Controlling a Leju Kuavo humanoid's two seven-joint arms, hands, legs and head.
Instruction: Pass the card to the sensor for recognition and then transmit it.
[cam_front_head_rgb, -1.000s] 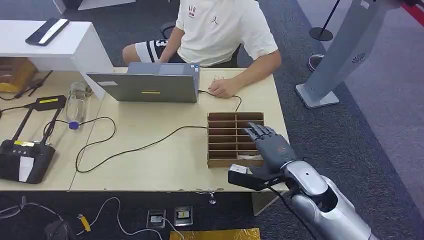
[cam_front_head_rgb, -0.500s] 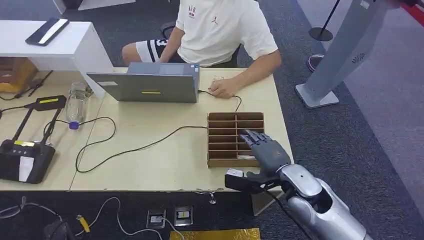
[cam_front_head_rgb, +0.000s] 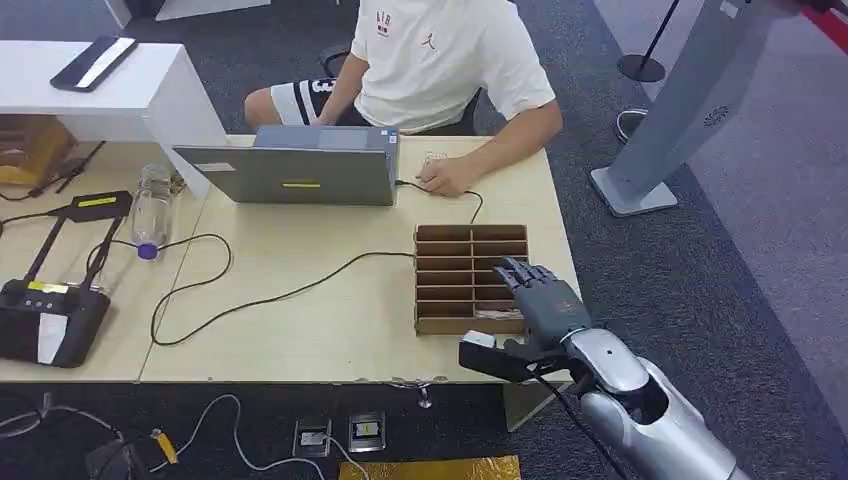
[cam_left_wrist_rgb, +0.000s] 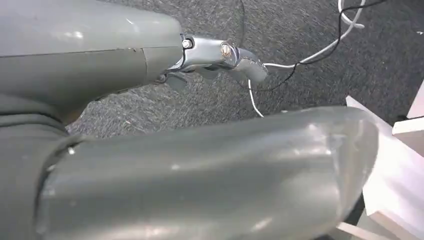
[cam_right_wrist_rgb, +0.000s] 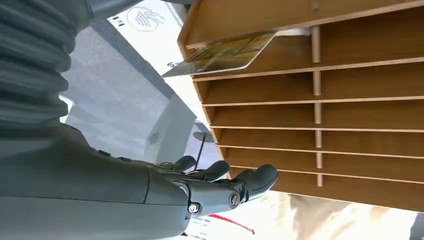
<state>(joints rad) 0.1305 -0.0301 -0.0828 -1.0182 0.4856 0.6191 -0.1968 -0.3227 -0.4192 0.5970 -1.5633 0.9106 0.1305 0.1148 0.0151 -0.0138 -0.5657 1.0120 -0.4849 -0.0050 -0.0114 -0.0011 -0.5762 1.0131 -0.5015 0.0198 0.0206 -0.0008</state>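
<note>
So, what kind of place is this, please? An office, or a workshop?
Most likely an office or lab used for robot testing. A person sits at a wooden desk with a laptop, loose cables run across the desk, and a slotted card rack stands before the right robot hand. The floor is grey carpet.

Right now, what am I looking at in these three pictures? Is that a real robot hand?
Yes. The top picture looks down from the robot's head. Its right robot hand hovers over a brown slotted box on the table, holding nothing. A person works at a laptop, and cables lie about. The other pictures come from cameras on the wrists. The right one shows that box close up, with a card poking out of one slot. The left one shows the left robot hand hanging over the carpet, holding nothing.
</note>
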